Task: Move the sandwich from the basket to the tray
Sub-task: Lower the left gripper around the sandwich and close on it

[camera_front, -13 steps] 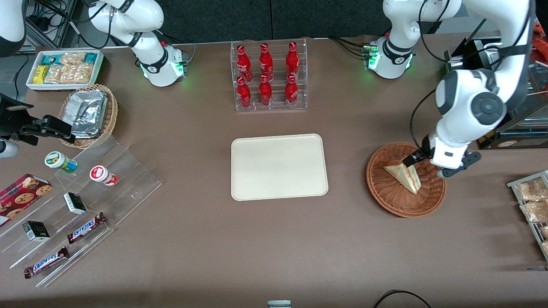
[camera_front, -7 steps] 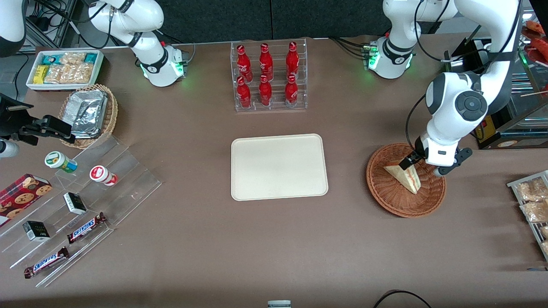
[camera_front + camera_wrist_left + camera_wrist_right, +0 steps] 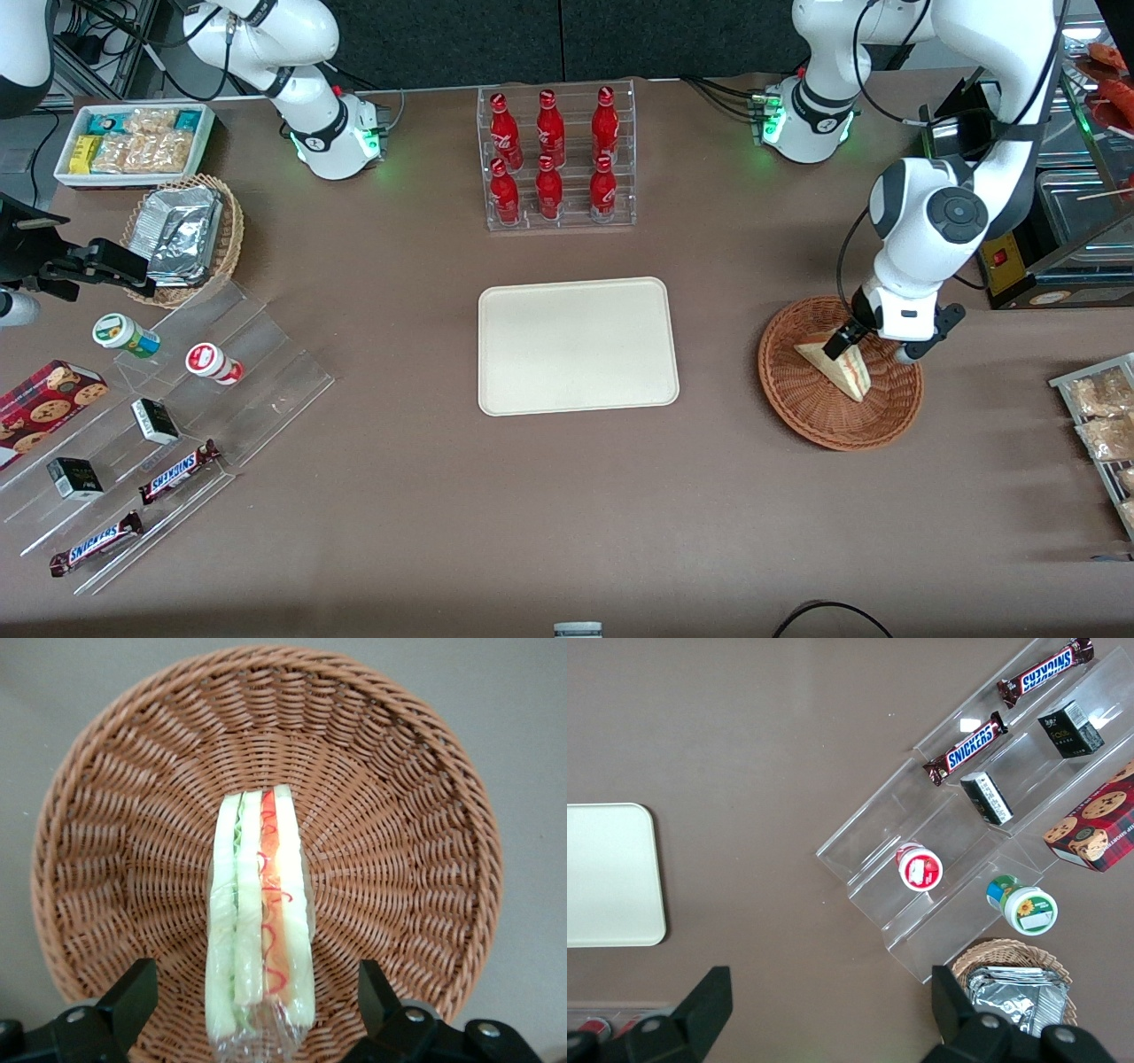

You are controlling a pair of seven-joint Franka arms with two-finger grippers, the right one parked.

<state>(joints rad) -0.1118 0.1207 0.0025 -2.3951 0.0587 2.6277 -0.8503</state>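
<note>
The sandwich [image 3: 840, 369], a plastic-wrapped wedge with pale bread and red and green filling [image 3: 259, 930], lies in the reddish-brown wicker basket [image 3: 802, 403] toward the working arm's end of the table. My left gripper [image 3: 858, 346] hangs low over the basket, open, with one black finger on each side of the sandwich's near end. In the wrist view both fingertips [image 3: 133, 997] stand well apart from the wrap, and the gripper [image 3: 257, 1005] touches nothing. The cream tray [image 3: 578, 346] lies flat at the table's middle with nothing on it.
A clear rack of red bottles [image 3: 555, 159] stands farther from the camera than the tray. A metal rack with snack packets [image 3: 1103, 425] sits at the working arm's table edge. Dark equipment [image 3: 1036, 248] stands beside the basket. Snack shelves [image 3: 159, 416] fill the parked arm's end.
The left arm has swung toward the table's middle and sunk lower over the basket, bringing the open fingers down astride the sandwich. The sandwich has not moved.
</note>
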